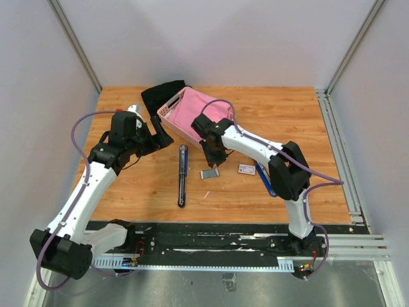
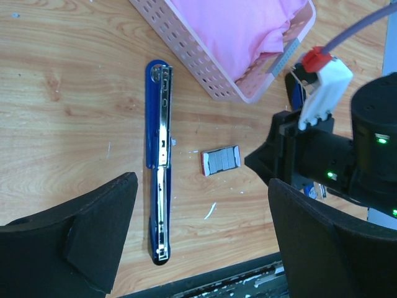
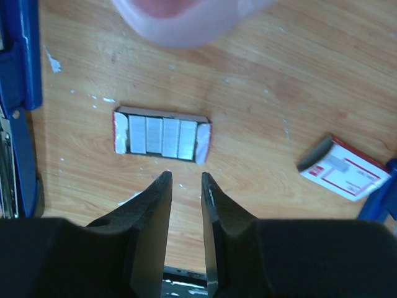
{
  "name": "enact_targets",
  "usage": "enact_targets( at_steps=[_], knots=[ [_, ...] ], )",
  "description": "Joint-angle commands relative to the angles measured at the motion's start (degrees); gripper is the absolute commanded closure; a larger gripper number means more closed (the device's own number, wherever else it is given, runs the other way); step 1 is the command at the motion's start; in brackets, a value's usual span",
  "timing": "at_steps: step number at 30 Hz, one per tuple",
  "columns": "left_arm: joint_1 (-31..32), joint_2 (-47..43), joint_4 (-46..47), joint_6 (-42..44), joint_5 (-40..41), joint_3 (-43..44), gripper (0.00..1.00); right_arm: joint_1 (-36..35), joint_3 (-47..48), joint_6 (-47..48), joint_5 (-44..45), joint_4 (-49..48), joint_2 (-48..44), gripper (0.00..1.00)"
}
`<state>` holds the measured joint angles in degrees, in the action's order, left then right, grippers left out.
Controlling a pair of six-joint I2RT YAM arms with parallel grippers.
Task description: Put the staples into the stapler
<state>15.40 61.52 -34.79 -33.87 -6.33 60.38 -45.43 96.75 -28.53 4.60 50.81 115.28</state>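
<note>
The blue stapler (image 1: 183,174) (image 2: 158,161) lies folded open flat on the wooden table, its metal channel facing up. Just to its right the staples (image 1: 209,173) (image 2: 221,160) (image 3: 162,136) sit as silvery strips in a small open tray with red edges. My right gripper (image 1: 213,164) (image 3: 186,177) hovers just over the far edge of the staples, jaws a narrow gap apart with nothing between them. A white carton with red print (image 1: 246,169) (image 3: 344,171) lies further right. My left gripper (image 1: 160,137) (image 2: 201,180) is wide open and empty, high above the stapler's left side.
A pink basket (image 1: 176,115) (image 2: 211,68) with pink cloth stands behind the stapler, with a black cloth (image 1: 160,96) beside it. A blue object (image 1: 265,179) lies next to the carton, under the right arm. Small white scraps dot the wood.
</note>
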Motion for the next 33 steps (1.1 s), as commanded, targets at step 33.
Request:
enact_targets(
  at_steps=[33],
  knots=[
    [-0.38,-0.58,1.97,4.83,-2.5,-0.96,0.11,-0.67,-4.75,-3.9,1.16,-5.4,4.55,0.78]
  ],
)
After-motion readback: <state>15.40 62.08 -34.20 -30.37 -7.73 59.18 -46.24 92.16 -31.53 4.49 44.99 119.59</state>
